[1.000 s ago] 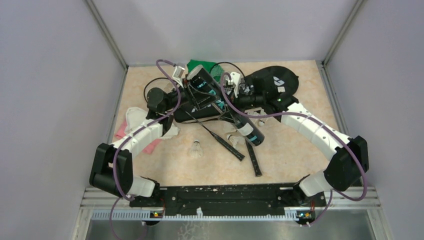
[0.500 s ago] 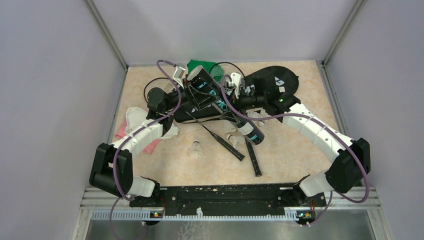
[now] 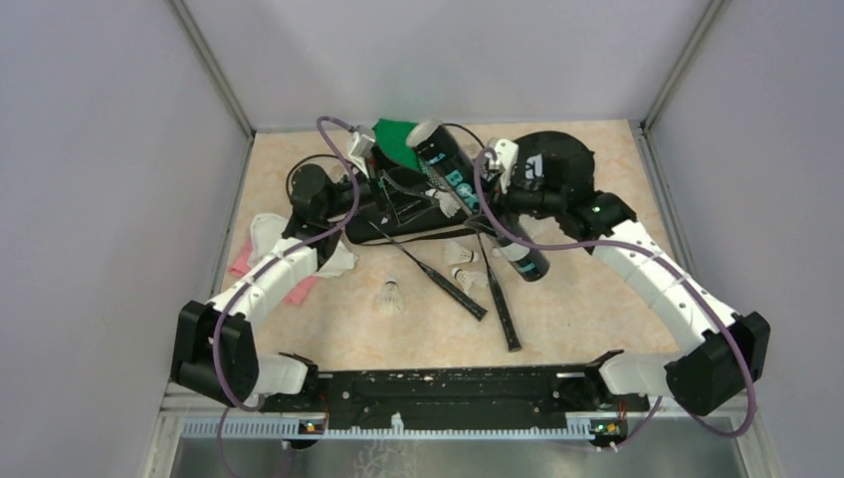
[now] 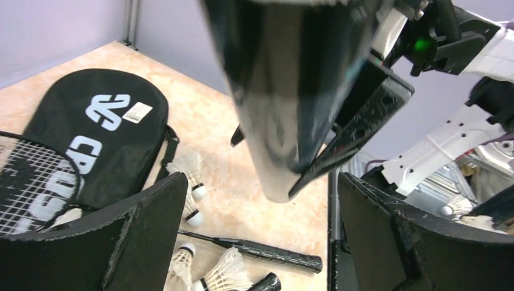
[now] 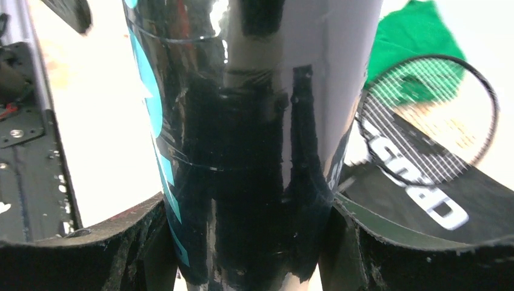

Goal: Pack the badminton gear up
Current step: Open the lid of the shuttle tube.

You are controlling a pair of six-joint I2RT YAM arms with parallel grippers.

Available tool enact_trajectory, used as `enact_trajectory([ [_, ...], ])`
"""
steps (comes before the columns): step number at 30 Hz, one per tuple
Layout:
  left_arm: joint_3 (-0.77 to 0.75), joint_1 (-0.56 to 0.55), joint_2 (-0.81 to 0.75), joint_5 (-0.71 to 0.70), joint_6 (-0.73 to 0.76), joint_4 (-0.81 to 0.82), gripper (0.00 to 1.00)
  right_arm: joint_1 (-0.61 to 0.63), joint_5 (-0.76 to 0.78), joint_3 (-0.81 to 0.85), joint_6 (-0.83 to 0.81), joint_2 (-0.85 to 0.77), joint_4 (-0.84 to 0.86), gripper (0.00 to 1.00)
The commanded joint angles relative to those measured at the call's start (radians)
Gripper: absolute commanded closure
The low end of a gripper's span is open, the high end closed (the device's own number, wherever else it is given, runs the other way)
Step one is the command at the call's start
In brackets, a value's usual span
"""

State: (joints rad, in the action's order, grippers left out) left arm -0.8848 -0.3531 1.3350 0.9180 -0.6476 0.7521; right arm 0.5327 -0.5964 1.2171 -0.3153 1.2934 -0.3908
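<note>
Zero items look packed yet, as far as we can see. The bag (image 3: pixel 569 157) lies flat at the upper right of the top view, and we can't tell whether it's unzipped. Both rackets (image 3: pixel 438 276) are out on the table (image 3: pixel 328 329), handles splayed toward lower ctr. One strung head rests across the bag's lettering in the right wrist view. Several shuttlecocks (image 3: pixel 390 297) sit loose around ctr frame, none visibly in the tube (image 3: pixel 458 174). So we judge approx. everything is left: shuttlecocks into tube, tube + rackets into bag, bag closed. The tube is the item in hand now. It runs diagonally from upper ctr down toward ctr-right, crossing over a racket handle, and is prob. lifted off the table at its upper end. The right gripper (image 5: pixel 251 224) is clamped on it, both fingers pressed vs. the glossy black wall, teal print at the left of that view. That arm reaches in from lower right, elbow out wide, wrist near the bag. The left gripper (image 4: pixel 260 182) is spread wide, the tube's end hanging out beyond its fingertips. The left arm stretches from lower left up to upper ctr, next to the green cloth (image 3: pixel 396 139).
</note>
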Motion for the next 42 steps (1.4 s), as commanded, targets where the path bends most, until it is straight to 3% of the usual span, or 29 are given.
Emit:
enact_trajectory([
  [1,-0.104,0.017,-0.070,0.018,0.256,-0.285,0.01,-0.094,-0.020,-0.031,-0.042,-0.105,0.017,0.61],
  [7,-0.210,0.065,-0.114,-0.022,0.481,-0.643,0.01,-0.152,-0.022,-0.163,-0.112,-0.228,0.003,0.64],
  [13,-0.325,0.073,-0.172,0.015,0.812,-1.023,0.01,-0.155,-0.065,-0.252,-0.183,-0.297,-0.049,0.64],
  [22,-0.447,0.069,-0.177,0.135,1.072,-1.340,0.01,-0.130,-0.198,-0.288,-0.301,-0.272,-0.146,0.64],
  [30,-0.494,0.021,-0.110,0.093,1.091,-1.396,0.01,-0.068,-0.168,-0.310,-0.322,-0.232,-0.137,0.64],
  [42,-0.337,0.022,-0.154,0.026,0.762,-1.104,0.01,-0.069,-0.174,-0.317,-0.286,-0.247,-0.118,0.65],
])
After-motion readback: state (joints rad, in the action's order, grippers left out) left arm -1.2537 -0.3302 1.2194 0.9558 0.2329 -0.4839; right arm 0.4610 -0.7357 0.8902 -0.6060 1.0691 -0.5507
